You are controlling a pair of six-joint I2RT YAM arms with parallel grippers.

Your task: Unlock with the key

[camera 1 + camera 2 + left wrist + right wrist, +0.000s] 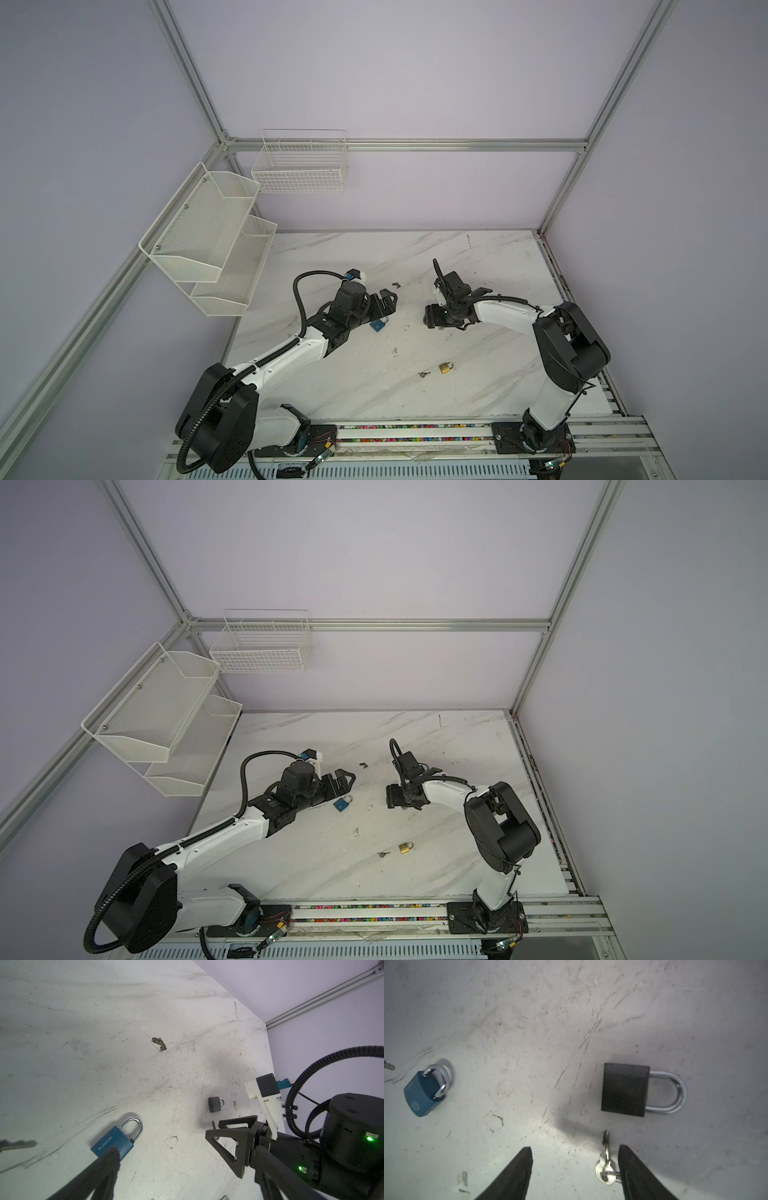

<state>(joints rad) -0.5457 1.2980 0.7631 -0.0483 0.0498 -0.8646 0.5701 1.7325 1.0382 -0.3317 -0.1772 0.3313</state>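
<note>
Lying on the table (529, 1022), the key (606, 1159) is sitting between the spread fingers of the right gripper (574, 1147), ungripped, near a black padlock (625, 1089). The left gripper (388, 302) is hovering wide open beside a blue padlock (113, 1145). White baskets (299, 168) are hanging on the wall.

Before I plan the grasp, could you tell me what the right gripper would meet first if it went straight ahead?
The right gripper would likely meet the silver key first, lying between its open jaws; the black padlock lies beyond. Its height is unclear.
</note>
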